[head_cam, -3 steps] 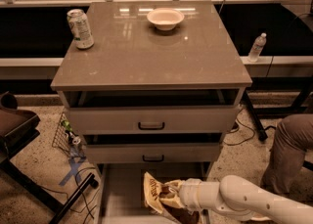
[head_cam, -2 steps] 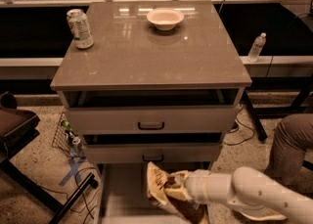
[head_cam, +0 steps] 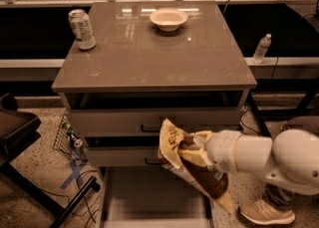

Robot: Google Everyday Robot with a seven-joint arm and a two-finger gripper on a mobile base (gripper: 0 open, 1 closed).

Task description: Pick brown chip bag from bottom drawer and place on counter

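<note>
My gripper (head_cam: 192,153) is shut on the brown chip bag (head_cam: 202,177) and holds it in the air in front of the two upper drawers, above the open bottom drawer (head_cam: 154,197). The bag is tilted, its tan-yellow top edge up and to the left. The white arm reaches in from the lower right. The bottom drawer's pale floor shows bare below the bag. The counter (head_cam: 149,53) lies above and behind the bag.
On the counter stand a green-white soda can (head_cam: 81,29) at the back left and a white bowl (head_cam: 168,19) at the back middle. A water bottle (head_cam: 261,48) stands to the right on a ledge. A person's shoe (head_cam: 264,212) is at the lower right. A black stand (head_cam: 20,137) is at the left.
The gripper has lifted the chip bag up out of the bottom drawer, to the level of the upper drawers' fronts. The camera view has not shifted.
</note>
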